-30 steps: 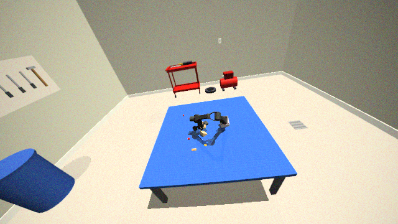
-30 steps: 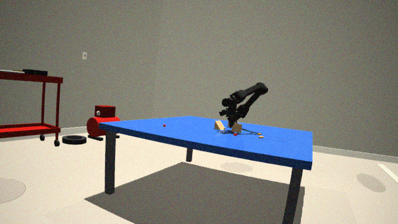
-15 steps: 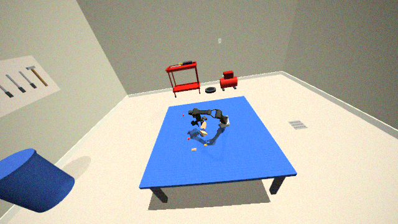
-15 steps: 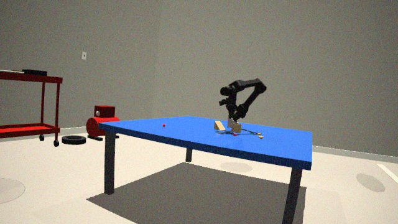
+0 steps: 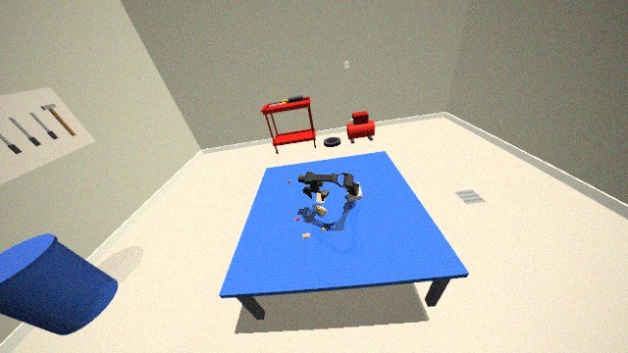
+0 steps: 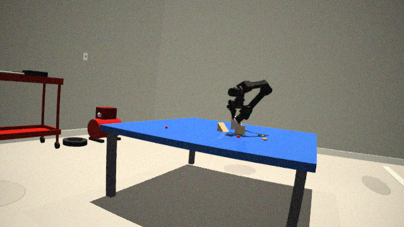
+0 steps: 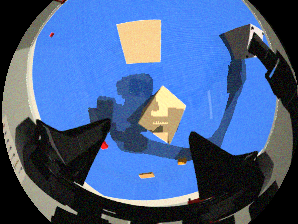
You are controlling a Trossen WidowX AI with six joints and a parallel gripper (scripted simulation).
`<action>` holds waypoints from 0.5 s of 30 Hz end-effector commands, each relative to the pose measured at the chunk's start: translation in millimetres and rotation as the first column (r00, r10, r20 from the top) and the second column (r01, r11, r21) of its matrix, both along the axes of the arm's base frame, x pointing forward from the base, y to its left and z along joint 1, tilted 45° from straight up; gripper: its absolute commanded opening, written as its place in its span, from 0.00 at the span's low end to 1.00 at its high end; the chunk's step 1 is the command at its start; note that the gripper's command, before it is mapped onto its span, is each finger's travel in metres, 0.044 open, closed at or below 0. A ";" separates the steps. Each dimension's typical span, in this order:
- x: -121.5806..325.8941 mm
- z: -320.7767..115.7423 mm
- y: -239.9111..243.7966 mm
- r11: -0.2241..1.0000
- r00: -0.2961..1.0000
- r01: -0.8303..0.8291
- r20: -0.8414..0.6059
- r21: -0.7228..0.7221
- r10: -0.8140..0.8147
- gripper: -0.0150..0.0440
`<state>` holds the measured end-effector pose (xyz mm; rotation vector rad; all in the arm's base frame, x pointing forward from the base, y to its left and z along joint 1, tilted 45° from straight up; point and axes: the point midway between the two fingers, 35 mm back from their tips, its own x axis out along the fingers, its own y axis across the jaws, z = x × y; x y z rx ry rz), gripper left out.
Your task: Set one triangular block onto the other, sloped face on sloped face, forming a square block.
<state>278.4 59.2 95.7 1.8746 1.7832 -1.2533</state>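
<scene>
A tan triangular block (image 5: 320, 197) (image 6: 222, 127) (image 7: 140, 42) stands on the blue table (image 5: 373, 255) (image 6: 142, 135) (image 7: 65, 75); the exterior view shows its slope falling to the right. The second tan triangular block (image 5: 321, 210) (image 6: 240, 130) (image 7: 161, 112) lies apart from it, turned at an angle, partly in the arm's shadow. My gripper (image 5: 316, 196) (image 6: 236, 121) (image 7: 150, 129) is wide open and empty, above the table near the second block. In the wrist view that block shows between and beyond the fingertips. Its underside is hidden.
Small red pieces (image 5: 297, 219) (image 6: 166, 127) (image 7: 104, 145) lie on the table. Two small orange pieces (image 5: 306, 235) (image 6: 264, 139) (image 7: 146, 175) lie near the second block. The arm's base (image 5: 354, 192) (image 7: 240, 41) stands off to the right in the wrist view.
</scene>
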 end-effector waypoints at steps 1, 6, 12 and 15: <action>-11.6 18.6 10.2 0.935 0.879 0.335 -0.319 -0.116 -0.354 1.00; -11.9 19.0 10.4 0.931 0.872 0.343 -0.327 -0.121 -0.364 1.00; -11.9 18.8 10.6 0.931 0.872 0.343 -0.327 -0.122 -0.364 1.00; -11.7 15.9 13.0 0.931 0.872 0.343 -0.327 -0.122 -0.365 1.00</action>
